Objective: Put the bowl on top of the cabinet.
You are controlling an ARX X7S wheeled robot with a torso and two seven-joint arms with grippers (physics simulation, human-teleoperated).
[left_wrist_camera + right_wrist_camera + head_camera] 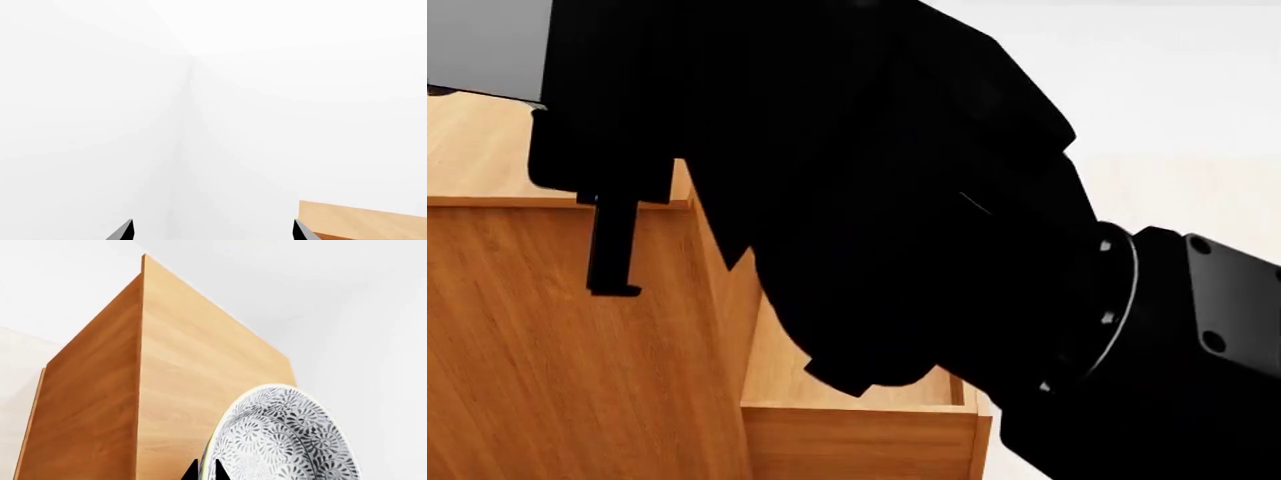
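Glazed speckled bowl (pixel 283 440) held at its rim by the right gripper (pixel 205 471), above the cabinet (pixel 173 385).

Ceramic by its look, the bowl is likely stiff, light for one arm, slick on the glaze and breakable if dropped; the thin rim, where the right fingers pinch it now, seems the only hold, and a shallow one. It hangs tilted on edge, its patterned face visible, close over the orange-brown cabinet's top and not on it. No contents show in it. In the head view, an open drawer (pixel 861 420) juts from the cabinet; what it holds is hidden behind the arm. The left gripper (pixel 213 231) points at blank wall, fingers spread, empty.
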